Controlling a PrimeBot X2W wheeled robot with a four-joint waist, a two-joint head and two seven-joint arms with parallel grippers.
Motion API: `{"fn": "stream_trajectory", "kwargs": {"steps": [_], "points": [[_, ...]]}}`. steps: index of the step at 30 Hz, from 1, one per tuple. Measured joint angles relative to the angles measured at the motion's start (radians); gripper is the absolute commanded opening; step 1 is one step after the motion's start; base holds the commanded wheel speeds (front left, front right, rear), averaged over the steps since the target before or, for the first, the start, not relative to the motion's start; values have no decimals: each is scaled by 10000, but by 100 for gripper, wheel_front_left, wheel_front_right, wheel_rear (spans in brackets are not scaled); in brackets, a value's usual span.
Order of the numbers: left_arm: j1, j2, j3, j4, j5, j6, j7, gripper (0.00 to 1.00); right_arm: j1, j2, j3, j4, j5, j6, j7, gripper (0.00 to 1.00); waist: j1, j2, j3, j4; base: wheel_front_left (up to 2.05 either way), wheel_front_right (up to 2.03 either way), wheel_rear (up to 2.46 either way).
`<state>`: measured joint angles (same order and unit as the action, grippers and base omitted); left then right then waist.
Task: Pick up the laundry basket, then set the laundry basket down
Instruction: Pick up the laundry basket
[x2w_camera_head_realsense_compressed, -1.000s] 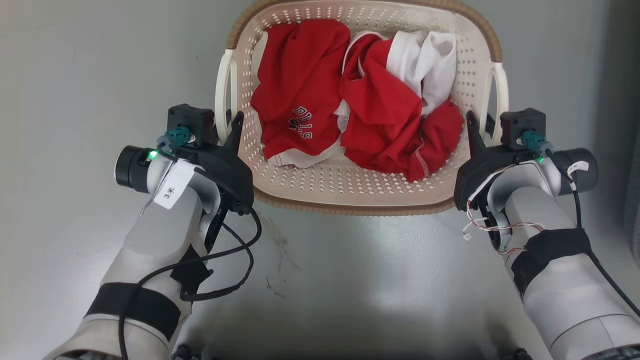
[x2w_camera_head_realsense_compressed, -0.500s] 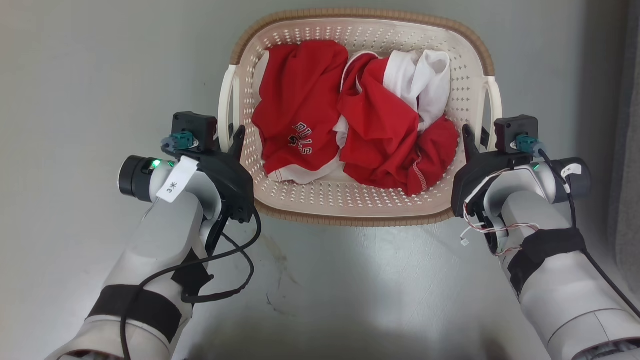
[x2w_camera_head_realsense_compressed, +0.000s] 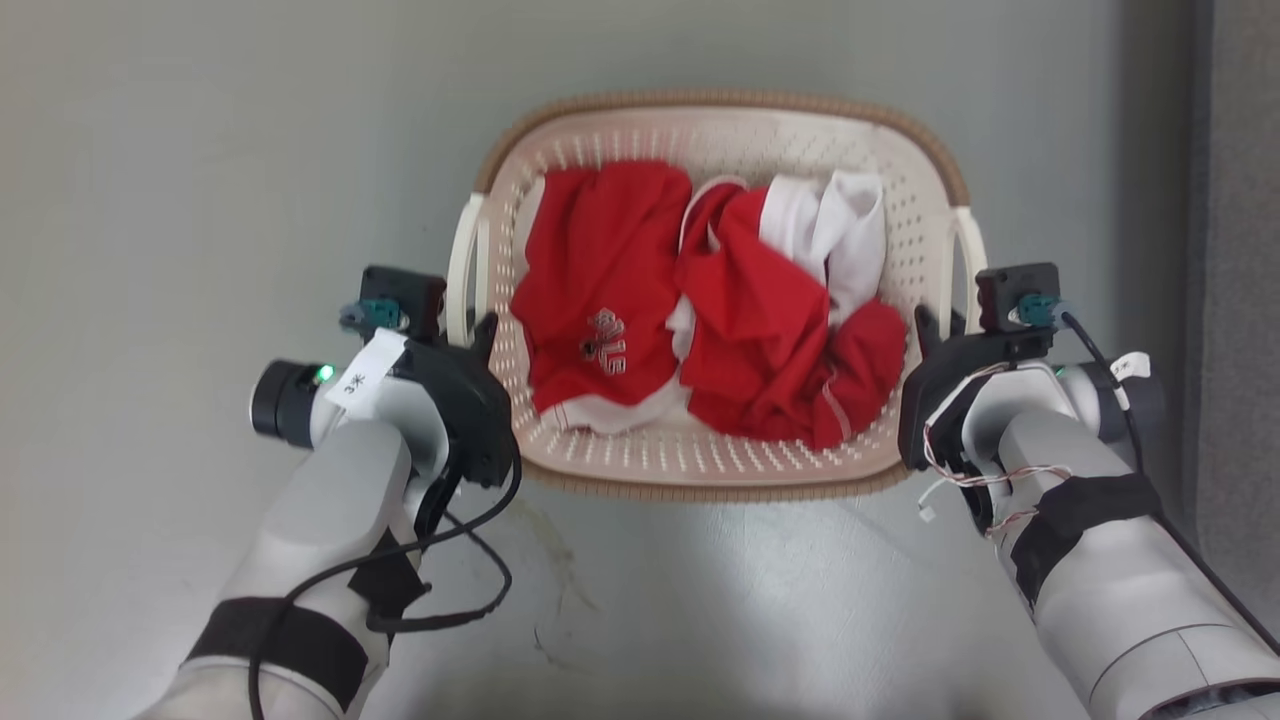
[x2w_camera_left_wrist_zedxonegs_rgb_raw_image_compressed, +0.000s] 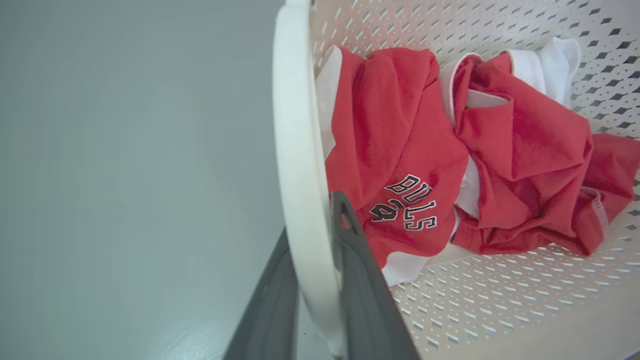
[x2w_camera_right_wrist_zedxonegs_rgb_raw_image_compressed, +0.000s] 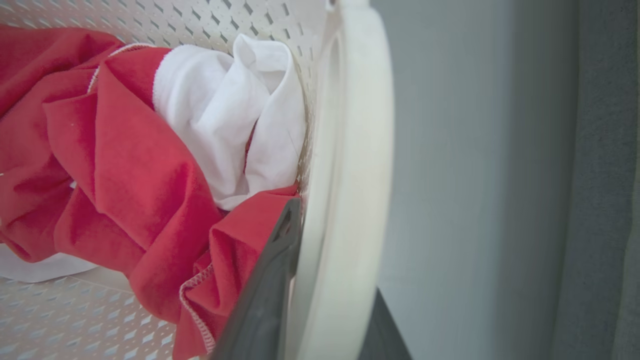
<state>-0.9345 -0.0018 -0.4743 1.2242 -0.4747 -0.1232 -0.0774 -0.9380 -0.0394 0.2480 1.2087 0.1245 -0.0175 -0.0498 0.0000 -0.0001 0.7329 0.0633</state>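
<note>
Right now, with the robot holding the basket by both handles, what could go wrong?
The left gripper and the right gripper each pinch only a thin, smooth handle of the laundry basket, so one might slip out. If one arm went higher, the basket could tilt and the loose red and white clothes might slide sideways. The dark grey surface beside the right arm looks near enough to bump.
</note>
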Motion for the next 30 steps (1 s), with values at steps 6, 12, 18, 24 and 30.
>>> {"fn": "stream_trajectory", "kwargs": {"steps": [6,12,18,24,30], "points": [[153,-13,-111,96,-157,-4,334,0,5,50,-12,311,107,104,328,0,0,0,-491,-30,0,0,0],[262,-21,-165,155,-303,-19,594,0,60,71,-8,451,178,192,587,0,0,2,-940,-55,0,0,0],[552,-25,-232,201,-481,-79,853,0,227,86,58,539,339,320,897,0,-1,1,-1511,-88,0,0,0],[698,-40,-282,278,-713,-86,1114,0,497,94,259,556,698,366,1183,0,-1,1,-2097,-93,0,0,0],[885,-50,-336,343,-828,-88,1342,0,766,107,520,550,959,414,1473,0,-1,1,-2644,-89,0,0,0]]}}
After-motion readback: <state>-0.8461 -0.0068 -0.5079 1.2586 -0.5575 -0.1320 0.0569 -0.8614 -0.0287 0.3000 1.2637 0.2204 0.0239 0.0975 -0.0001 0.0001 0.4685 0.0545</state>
